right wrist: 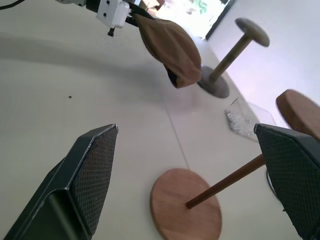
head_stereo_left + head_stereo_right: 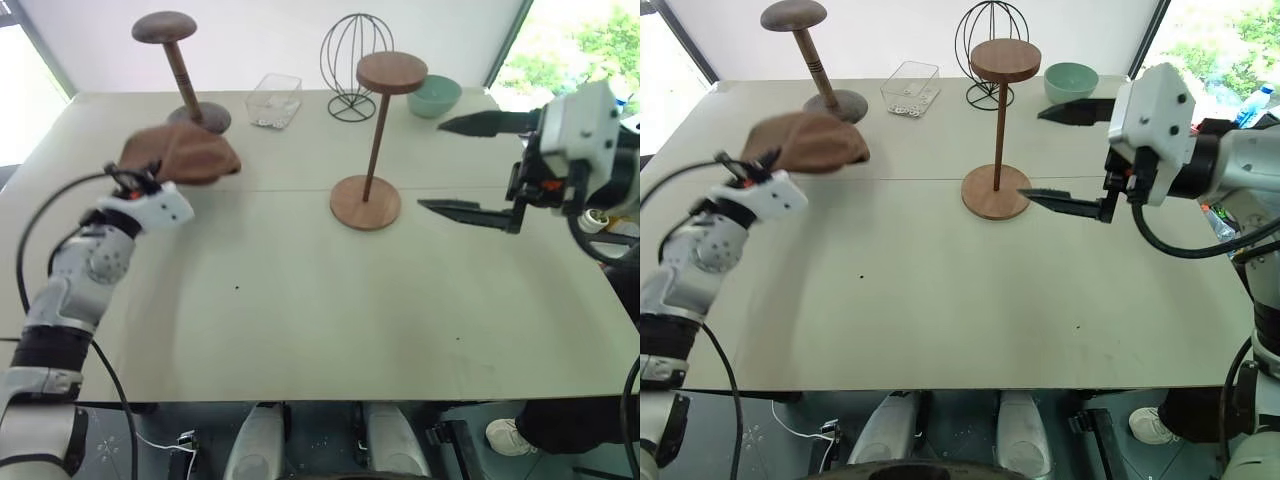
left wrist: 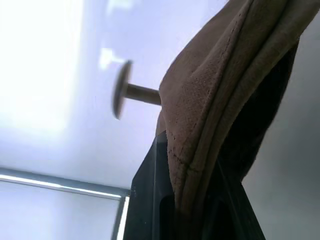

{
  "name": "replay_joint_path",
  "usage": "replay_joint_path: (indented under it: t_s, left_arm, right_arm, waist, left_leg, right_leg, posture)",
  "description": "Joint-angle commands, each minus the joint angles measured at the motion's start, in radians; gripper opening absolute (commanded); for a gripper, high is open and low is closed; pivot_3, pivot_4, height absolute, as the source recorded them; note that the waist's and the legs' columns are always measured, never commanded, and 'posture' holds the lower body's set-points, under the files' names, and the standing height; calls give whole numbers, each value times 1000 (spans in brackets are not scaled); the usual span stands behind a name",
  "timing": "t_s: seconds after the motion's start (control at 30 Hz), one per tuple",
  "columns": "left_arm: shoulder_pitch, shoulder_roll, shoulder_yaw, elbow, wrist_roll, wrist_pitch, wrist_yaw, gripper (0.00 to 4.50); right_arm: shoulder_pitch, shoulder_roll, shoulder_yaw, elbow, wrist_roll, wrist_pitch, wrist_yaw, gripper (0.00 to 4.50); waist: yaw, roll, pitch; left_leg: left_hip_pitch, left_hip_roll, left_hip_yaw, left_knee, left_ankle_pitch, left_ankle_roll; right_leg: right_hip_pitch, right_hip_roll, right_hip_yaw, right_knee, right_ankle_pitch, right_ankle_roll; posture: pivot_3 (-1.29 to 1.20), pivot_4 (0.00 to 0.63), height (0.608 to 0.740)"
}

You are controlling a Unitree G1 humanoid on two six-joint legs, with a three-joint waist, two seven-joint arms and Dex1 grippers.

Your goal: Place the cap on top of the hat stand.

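- Cap (image 2: pixel 182 153) hangs pinched at its edge in the left gripper (image 2: pixel 140 180), lifted clear of the bench (image 2: pixel 300 300), draping beyond the fingers.
- Hat stand (image 2: pixel 378 140) is upright on the bench, well apart from the cap, its disc top bare.
- Right gripper (image 2: pixel 1065 155) is spread wide and empty, just beside the hat stand's rod.
- Behind stand a dark domed stand (image 2: pixel 180 65), wire globe stand (image 2: pixel 355 65), clear box (image 2: pixel 274 100) and green bowl (image 2: pixel 435 96).

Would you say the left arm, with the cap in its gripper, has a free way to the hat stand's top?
Probably yes: the left gripper holds the cap off the table, and nothing stands between it and the hat stand; the open right gripper waits beyond.
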Motion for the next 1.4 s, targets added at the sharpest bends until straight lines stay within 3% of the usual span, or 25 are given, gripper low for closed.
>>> replay_joint_path:
  t_s: [0.03, 0.3, 0.5, 0.8, 1.2, 1.33, 1.4]
  left_arm:
    - [-140, -5, 26, -82, -72, -36, -46, 27]
    - [-491, -192, -61, -38, -132, -124, -98, 27]
    - [-605, -335, -121, 48, -134, -196, -100, 27]
    - [-534, -388, -231, 155, -43, -310, -100, 27]
    - [-409, -383, -264, 45, -33, -326, -165, 27]
    - [-396, -382, -252, 20, -47, -293, -193, 1566]
    - [-393, -375, -243, 16, -44, -276, -201, 2692]
  right_arm:
    - [-9, -25, -57, 21, 6, -14, 0, 4500]
    - [-11, -89, -185, 132, 22, 4, -15, 4500]
    - [28, -114, -251, 158, 4, 0, -37, 4500]
    - [111, -106, -321, 69, 39, 50, -90, 4500]
    - [112, -64, -262, 21, 62, 64, -151, 4500]
    - [103, -49, -218, 14, 52, 49, -153, 4500]
    - [106, -44, -196, 4, 42, 37, -149, 4500]
  waist:
    - [5, -1, 0]
    - [17, -1, 1]
    - [7, -1, 1]
    - [0, -1, 1]
    - [-4, -1, 1]
    - [-6, -1, 1]
    - [-6, -1, 1]
  left_leg:
    - [0, 0, 0, 1, 0, 0]
    - [-1, -1, 1, 3, 0, 0]
    - [0, -1, 2, 2, 0, 0]
    - [0, -1, 2, 3, 0, 0]
    - [0, -1, 2, 3, 0, 0]
    - [0, -1, 2, 3, 0, 0]
    - [0, -1, 2, 3, 0, 0]
  right_leg:
    - [0, 0, 0, 0, 0, 1]
    - [1, 0, 0, -1, 1, 2]
    - [1, 0, 1, -1, 1, 3]
    - [1, 0, 2, 0, 1, 3]
    - [1, 0, 2, 0, 1, 3]
    - [1, 0, 2, 0, 1, 3]
    - [1, 0, 2, 0, 1, 3]
  posture:
    - [0, 150, 740]
    - [0, 150, 740]
    - [0, 150, 740]
    - [0, 150, 740]
    - [0, 150, 740]
    - [0, 150, 740]
    - [0, 150, 740]
